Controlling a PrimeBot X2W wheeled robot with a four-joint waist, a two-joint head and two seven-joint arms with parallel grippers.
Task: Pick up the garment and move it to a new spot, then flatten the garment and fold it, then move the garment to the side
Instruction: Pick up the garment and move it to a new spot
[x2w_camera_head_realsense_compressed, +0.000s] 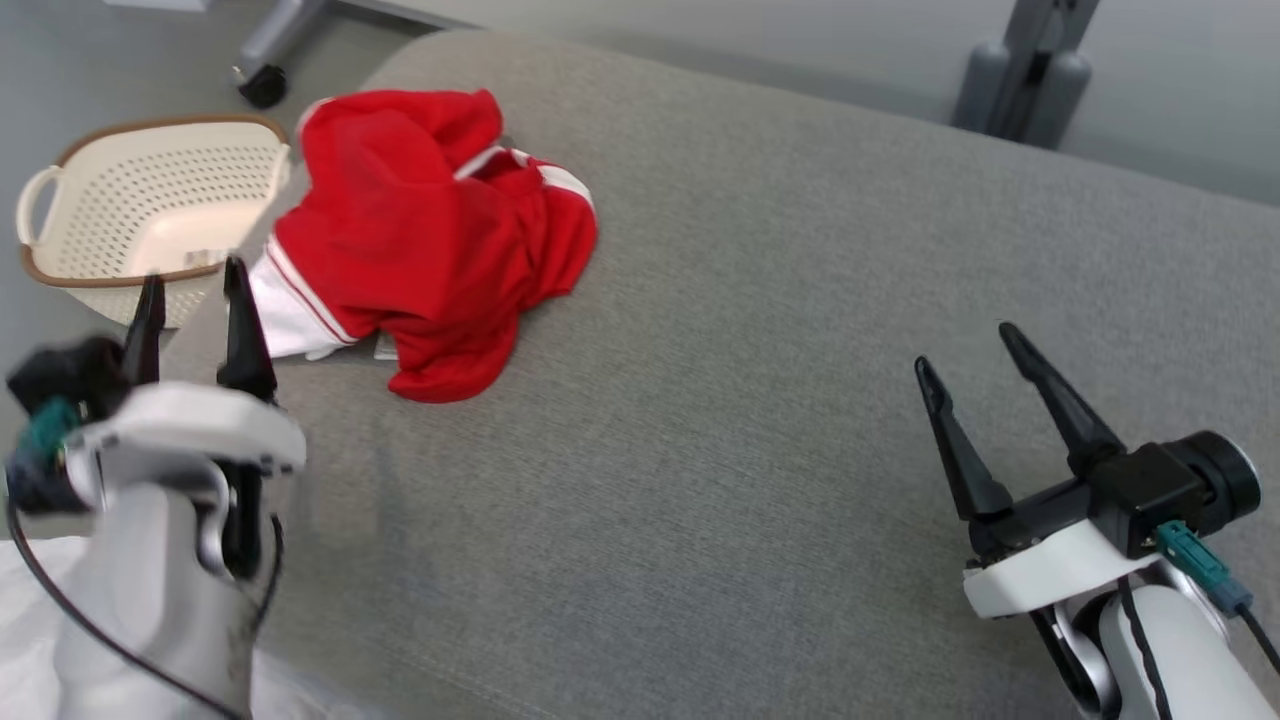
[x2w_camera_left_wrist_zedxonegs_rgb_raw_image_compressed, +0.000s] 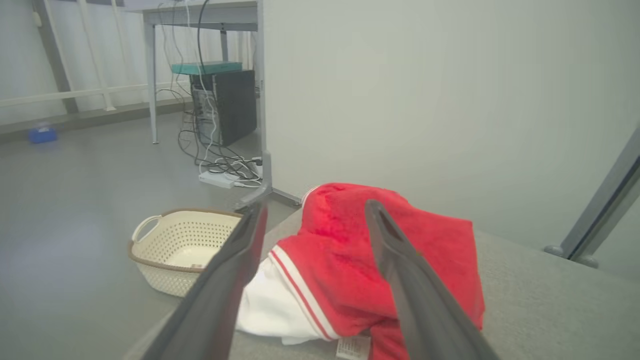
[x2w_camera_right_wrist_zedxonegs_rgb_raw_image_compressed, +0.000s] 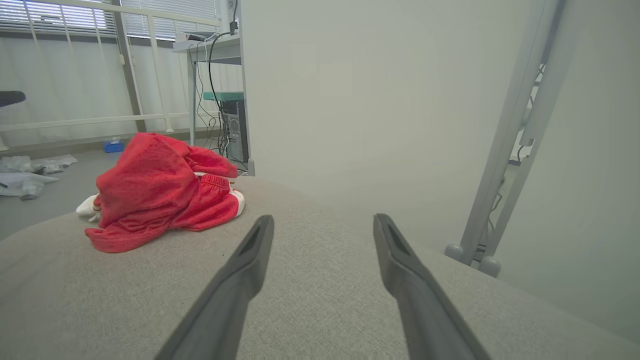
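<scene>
A crumpled red garment with white trim lies bunched at the far left of the grey cushioned surface. It also appears as the garment just beyond my left fingers, and as the garment off to the left in the right wrist view. My left gripper hovers open at the surface's left edge, a short way before the garment, nothing between its fingers. My right gripper stands open and empty over the surface at the lower right, far from the garment.
A cream perforated basket with a brown rim sits on the floor just left of the surface, beside the garment. Grey metal stand legs rise beyond the far edge. A desk with a computer and cables stands further back.
</scene>
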